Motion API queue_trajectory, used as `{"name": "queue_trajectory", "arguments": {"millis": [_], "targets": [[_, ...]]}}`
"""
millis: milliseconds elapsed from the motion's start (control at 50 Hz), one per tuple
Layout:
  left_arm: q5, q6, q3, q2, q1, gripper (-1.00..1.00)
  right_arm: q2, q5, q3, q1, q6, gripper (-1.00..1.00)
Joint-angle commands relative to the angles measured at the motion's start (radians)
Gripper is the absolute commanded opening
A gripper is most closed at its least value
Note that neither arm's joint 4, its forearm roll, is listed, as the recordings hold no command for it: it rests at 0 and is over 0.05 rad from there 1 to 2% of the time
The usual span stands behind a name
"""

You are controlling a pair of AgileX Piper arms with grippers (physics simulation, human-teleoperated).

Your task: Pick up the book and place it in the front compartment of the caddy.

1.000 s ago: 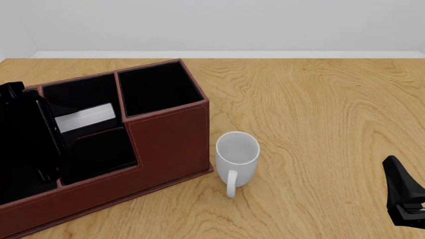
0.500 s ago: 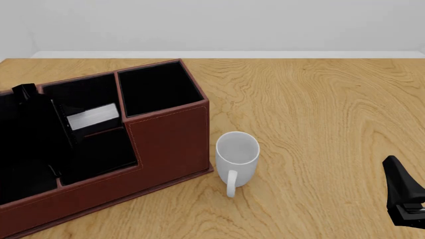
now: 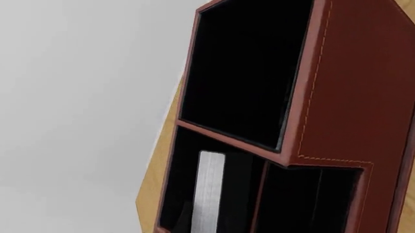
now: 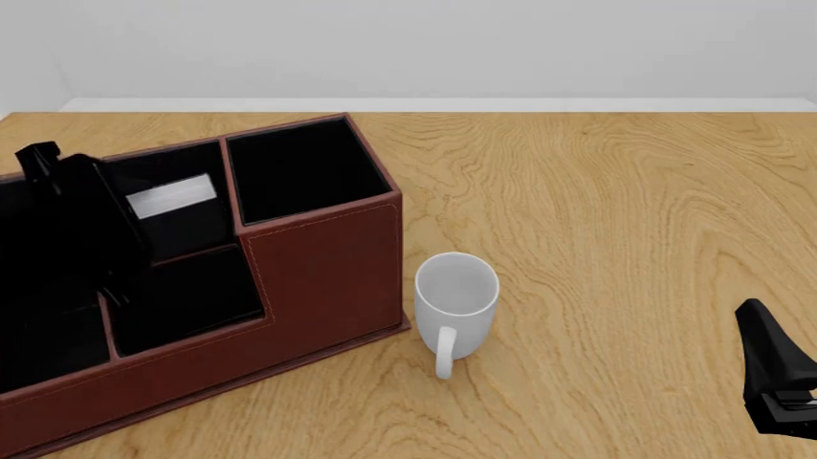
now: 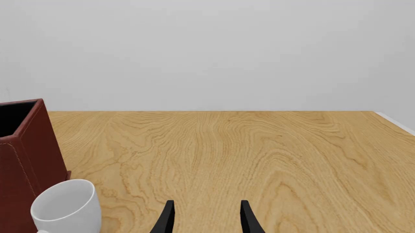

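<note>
Reddish-brown caddy (image 4: 325,277) (black inside, pale stitching); white mug (image 4: 454,304); black book (image 4: 172,199), white page edge.

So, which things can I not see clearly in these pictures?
- Left arm's jaws: in the front view the dark arm blends with the caddy's black interior; only faintly visible at the bottom edge of the left wrist view.
- Book: only its white page edge shows; the black covers merge with the interior.
- Right gripper: cut off by the front view's edge.
- White mug: cropped in the right wrist view.
</note>
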Motion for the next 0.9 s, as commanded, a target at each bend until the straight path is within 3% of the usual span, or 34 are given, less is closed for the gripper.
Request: {"name": "queue_trajectory", "arguments": {"millis": [20,40,60,80,100,140,240,480,740,900], "targets": [[-0.054,0.049,0.011,0.097,0.036,-1.0,0.0,0.0,0.0,0.0,0.0,1.0],[-0.063,0.05,0.0,0.11,0.048,-1.0,0.0,0.0,0.0,0.0,0.0,1.0],[-0.047,0.033,-0.016,0.107,0.043,1.0,0.0,0.0,0.0,0.0,0.0,1.0],[-0.086,0.034,-0.026,0.105,0.06,1.0,0.0,0.0,0.0,0.0,0.0,1.0],[0.004,0.022,-0.024,0.09,0.043,1.0,0.0,0.0,0.0,0.0,0.0,1.0],[-0.024,0.013,-0.025,0.064,0.023,1.0,0.0,0.0,0.0,0.0,0.0,1.0],[0.043,-0.025,-0.067,0.045,0.023,1.0,0.0,0.0,0.0,0.0,0.0,1.0],[0.126,-0.03,-0.094,-0.046,0.005,1.0,0.0,0.0,0.0,0.0,0.0,1.0],[0.324,-0.018,-0.147,-0.259,-0.03,1.0,0.0,0.0,0.0,0.0,0.0,1.0],[0.522,-0.013,-0.209,-0.42,-0.066,1.0,0.0,0.0,0.0,0.0,0.0,1.0]]}}
